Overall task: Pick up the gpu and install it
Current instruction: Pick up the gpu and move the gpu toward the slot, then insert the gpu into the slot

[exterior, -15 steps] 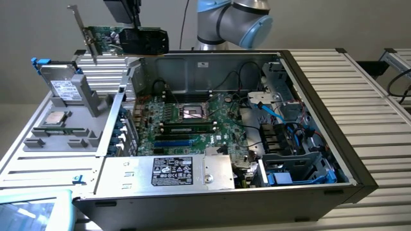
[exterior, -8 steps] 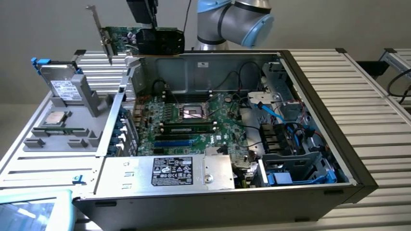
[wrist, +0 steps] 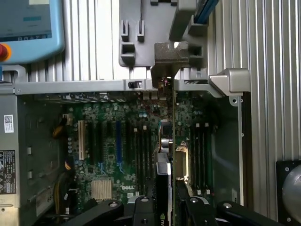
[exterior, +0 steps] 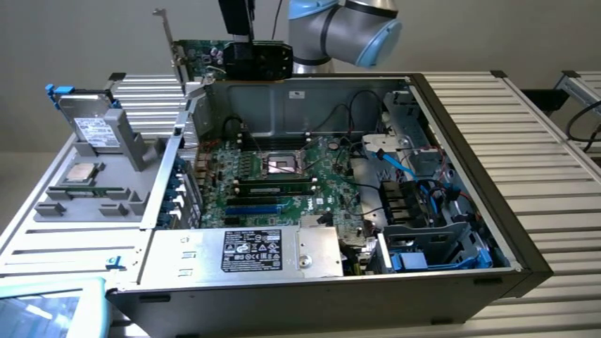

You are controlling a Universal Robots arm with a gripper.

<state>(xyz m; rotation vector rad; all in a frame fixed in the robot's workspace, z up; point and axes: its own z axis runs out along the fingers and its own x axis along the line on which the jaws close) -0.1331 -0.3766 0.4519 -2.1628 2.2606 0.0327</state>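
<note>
Gpu (exterior: 246,60) hangs upright in the air, its silver bracket (exterior: 167,35) toward the exterior view's left. Behind it you have a plain grey wall (exterior: 84,42). The ribbed metal counter (exterior: 535,141) carries the open computer case (exterior: 310,299), and the green motherboard (exterior: 211,176) lies below the card. The gripper (exterior: 244,46) fingers (wrist: 141,209) pinch the card between them.

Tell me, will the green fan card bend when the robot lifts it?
Probably not: the gpu hangs straight in the gripper. Its bare circuits look fragile. The black fan block likely makes it heavy-ish.
</note>
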